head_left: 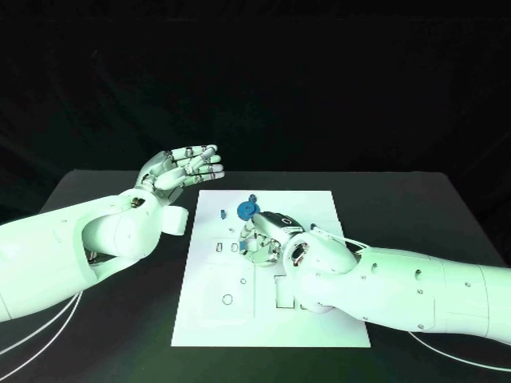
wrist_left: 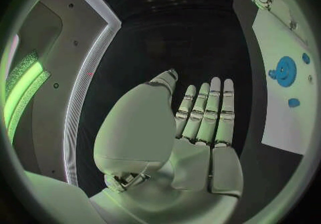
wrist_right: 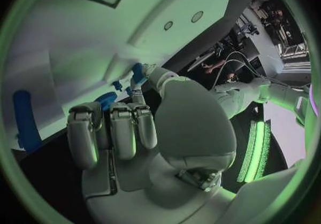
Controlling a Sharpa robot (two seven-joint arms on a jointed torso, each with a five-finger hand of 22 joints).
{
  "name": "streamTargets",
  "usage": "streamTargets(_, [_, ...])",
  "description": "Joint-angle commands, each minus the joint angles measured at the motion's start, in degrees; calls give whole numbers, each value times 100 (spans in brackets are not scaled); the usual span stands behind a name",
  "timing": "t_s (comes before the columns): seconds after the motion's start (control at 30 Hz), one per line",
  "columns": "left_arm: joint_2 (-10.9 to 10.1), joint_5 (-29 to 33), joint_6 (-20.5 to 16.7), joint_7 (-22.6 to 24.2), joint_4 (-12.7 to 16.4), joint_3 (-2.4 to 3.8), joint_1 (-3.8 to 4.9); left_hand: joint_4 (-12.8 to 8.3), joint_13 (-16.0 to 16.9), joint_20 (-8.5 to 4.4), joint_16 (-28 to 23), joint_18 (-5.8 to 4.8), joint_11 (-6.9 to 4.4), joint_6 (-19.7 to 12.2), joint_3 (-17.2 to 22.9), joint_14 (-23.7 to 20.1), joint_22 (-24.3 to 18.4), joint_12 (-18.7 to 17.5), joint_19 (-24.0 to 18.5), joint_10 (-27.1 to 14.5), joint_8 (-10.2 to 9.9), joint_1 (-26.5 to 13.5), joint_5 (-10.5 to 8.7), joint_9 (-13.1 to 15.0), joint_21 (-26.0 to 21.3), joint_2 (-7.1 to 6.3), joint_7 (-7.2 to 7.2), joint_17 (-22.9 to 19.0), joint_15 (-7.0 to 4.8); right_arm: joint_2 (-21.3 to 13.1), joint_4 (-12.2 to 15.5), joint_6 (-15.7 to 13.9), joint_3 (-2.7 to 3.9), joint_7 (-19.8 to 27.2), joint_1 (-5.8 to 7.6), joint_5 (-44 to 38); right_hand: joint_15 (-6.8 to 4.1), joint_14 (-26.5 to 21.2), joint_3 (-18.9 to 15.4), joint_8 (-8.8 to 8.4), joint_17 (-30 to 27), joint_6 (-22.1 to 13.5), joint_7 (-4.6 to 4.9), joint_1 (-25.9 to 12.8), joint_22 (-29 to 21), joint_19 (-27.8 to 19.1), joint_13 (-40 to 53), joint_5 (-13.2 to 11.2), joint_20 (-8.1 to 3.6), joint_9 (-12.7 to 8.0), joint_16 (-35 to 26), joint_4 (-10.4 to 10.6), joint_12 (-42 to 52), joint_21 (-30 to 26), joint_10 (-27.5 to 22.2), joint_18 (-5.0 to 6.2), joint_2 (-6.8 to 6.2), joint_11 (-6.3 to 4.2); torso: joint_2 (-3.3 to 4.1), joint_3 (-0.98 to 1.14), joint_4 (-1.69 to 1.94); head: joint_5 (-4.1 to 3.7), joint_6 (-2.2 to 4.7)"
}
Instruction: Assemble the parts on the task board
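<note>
The flat white task board (head_left: pixel 273 319) lies mid-table (head_left: pixel 440 207). A round blue disc part (head_left: pixel 247 210) sits near its 12 o'clock edge. The right robot hand (head_left: pixel 267 239) pinches a small blue part (wrist_right: pixel 138 72) above the board. The left robot hand (head_left: pixel 184 168) hovers at 10 o'clock, fingers straight, holding nothing.

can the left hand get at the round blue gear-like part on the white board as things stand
Probably yes. The left hand is raised off the board's far left corner, fingers straight and holding nothing. The round blue gear-like part lies uncovered on the white task board; the right hand works just nearer the robot, possibly crowding it.
</note>
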Motion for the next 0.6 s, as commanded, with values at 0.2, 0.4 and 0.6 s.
streamTargets(0.2, [17,-44,98,21,-2,3,3,-3,-6,12,77,38,-16,17,58,-8,11,41,50,0,42,-42,-26,8,40,-23,347,37,-19,61,-65,234,-6,-106,-37,-248,-43,578,-10,144,1421,-27,-14,-73,1507,600,1507,-8,-27,253,17,20,22,26,596,-39,-32,-28,-4,4,3,10,-4])
streamTargets(0.4, [16,-44,100,18,-4,3,3,-2,-7,12,111,39,-16,16,65,-17,14,44,53,-4,46,-44,-26,8,47,-27,346,54,-21,76,-84,200,-8,-118,-46,-282,-34,576,-16,123,1414,-88,5,-133,1507,600,1507,-25,-22,251,14,33,22,26,596,-39,-79,-14,-2,4,-1,19,-6])
streamTargets(0.6, [14,-44,102,14,-8,3,3,-2,-7,12,111,39,-16,16,65,-17,14,44,53,-4,46,-44,-26,8,47,-27,346,54,-21,80,-90,176,-9,-115,-49,-295,-19,573,-16,93,1399,-156,30,-177,1507,600,1507,-39,-12,242,10,43,22,26,596,-39,-116,6,-2,7,-3,22,2])
